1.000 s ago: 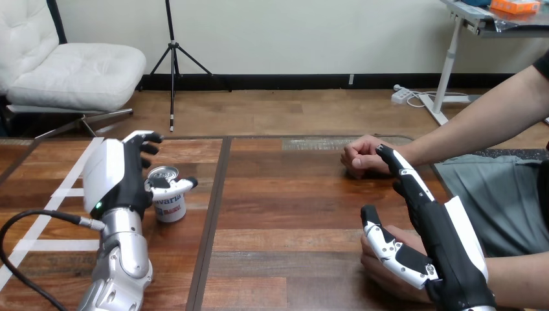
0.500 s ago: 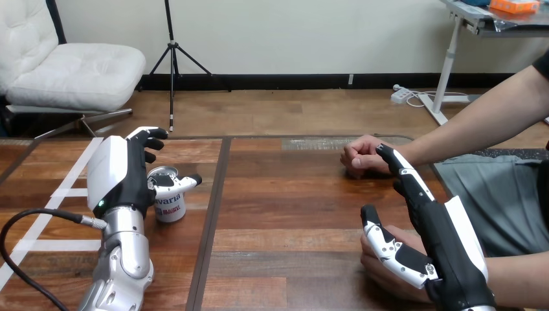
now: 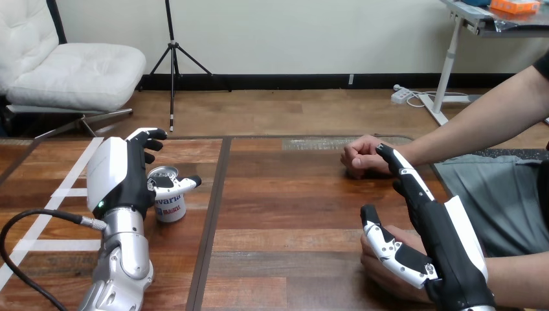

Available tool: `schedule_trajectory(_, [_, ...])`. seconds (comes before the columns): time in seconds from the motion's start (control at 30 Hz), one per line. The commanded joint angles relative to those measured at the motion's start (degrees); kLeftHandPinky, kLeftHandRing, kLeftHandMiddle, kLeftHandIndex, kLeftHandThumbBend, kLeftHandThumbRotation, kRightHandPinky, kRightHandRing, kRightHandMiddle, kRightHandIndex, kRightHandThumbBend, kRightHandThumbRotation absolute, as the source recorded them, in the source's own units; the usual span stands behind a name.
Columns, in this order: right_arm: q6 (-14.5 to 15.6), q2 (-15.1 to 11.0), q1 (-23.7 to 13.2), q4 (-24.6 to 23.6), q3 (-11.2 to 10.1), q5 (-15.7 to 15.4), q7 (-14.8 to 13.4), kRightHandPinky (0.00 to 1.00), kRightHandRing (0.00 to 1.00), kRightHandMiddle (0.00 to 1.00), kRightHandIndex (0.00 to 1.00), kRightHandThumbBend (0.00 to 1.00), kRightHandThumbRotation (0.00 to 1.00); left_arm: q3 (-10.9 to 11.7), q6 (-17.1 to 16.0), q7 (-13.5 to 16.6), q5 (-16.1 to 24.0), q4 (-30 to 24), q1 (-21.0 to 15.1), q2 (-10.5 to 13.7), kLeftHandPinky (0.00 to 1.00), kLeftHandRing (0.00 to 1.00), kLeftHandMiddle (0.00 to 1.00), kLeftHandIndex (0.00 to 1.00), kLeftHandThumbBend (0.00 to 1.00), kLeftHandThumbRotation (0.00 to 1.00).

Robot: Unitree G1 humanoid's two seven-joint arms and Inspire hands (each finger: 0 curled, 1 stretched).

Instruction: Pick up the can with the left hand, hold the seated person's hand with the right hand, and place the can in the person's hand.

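A white can [image 3: 168, 206] with red print and a silver top stands on the wooden table [image 3: 291, 201] at the left. My left hand [image 3: 116, 173] stands upright right beside it, open, palm toward the can. Its fingers curl toward the can's far side and its thumb [image 3: 180, 186] crosses the can's near upper rim. At the lower right my right hand [image 3: 443, 240] is open with its fingers pointing away. Its thumb [image 3: 393, 249] hovers above the person's hand [image 3: 380, 269], which lies on the table beneath it.
The person's other hand [image 3: 358, 157] rests as a fist on the table farther back, just left of my right hand's fingertips. White tape stripes [image 3: 65, 191] mark the table's left part. A dark seam [image 3: 213, 214] runs down the table right of the can.
My left hand has barely moved, and its thumb is still across the can's rim. The right hand and both of the person's hands have stayed still.
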Motion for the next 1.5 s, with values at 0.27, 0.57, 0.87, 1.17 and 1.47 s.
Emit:
schedule_trajectory(0.27, [-0.8,0.0,-3.6,-1.5,0.0,0.7,-0.5,0.98,0.98,0.98,0.94,0.14,0.08,-0.3,3.5,-1.0,1.0,-3.1,-1.6,1.4,0.63,0.71,0.75,0.75,0.84,0.15])
schedule_trajectory(0.57, [-0.8,0.0,-3.4,-1.6,0.1,1.1,-0.3,0.99,0.99,0.98,0.94,0.14,0.09,-0.3,5.1,-0.4,1.1,-3.7,-1.4,1.1,0.63,0.73,0.77,0.76,0.86,0.17])
schedule_trajectory(0.87, [-0.7,-0.1,-3.1,-1.8,0.2,0.6,-0.4,1.0,1.0,0.98,0.94,0.14,0.09,-0.7,7.6,-0.1,2.3,-3.9,-1.6,1.4,0.62,0.72,0.77,0.76,0.87,0.16])
schedule_trajectory(1.17, [-1.0,-0.2,-3.1,-1.6,0.1,0.8,-0.3,1.0,1.0,0.98,0.95,0.15,0.1,-0.6,9.0,-0.7,2.7,-3.7,-2.0,1.6,0.61,0.72,0.77,0.76,0.87,0.17])
schedule_trajectory(1.47, [-0.6,-0.1,-2.9,-2.0,0.2,0.6,-0.3,1.0,1.0,0.97,0.94,0.15,0.1,-1.0,9.2,-0.9,3.4,-2.8,-2.5,1.9,0.59,0.71,0.77,0.76,0.88,0.17])
